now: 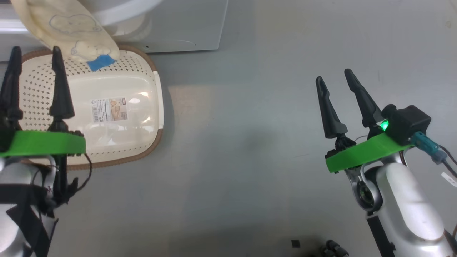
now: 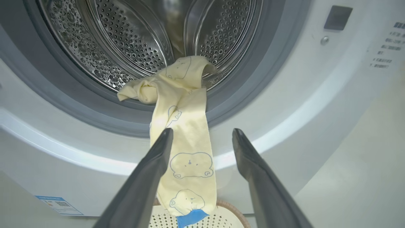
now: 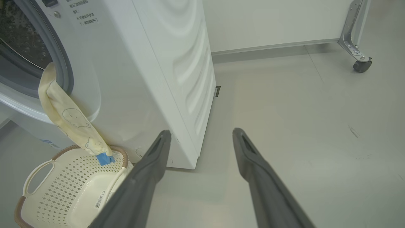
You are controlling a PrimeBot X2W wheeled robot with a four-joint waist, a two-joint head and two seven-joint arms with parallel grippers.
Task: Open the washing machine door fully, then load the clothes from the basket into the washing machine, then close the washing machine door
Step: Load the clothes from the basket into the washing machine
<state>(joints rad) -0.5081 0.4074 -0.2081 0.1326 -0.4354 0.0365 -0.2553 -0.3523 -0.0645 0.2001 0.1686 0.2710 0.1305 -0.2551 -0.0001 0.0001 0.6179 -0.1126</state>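
The washing machine stands with its steel drum showing; its door is out of view. One cream-yellow garment of the clothes hangs half out of the drum over the grey seal, its blue-patched end dangling onto the basket's far rim. The cream basket sits on the floor below the opening, nothing else inside it. My left gripper is open above the basket's left part, its fingers on either side of the hanging garment in the left wrist view, not touching it. My right gripper is open over bare floor.
The washer's white side panel stands left of my right gripper. A grey floor stretches right of the basket. A metal frame leg on a castor stands at the far right by the wall.
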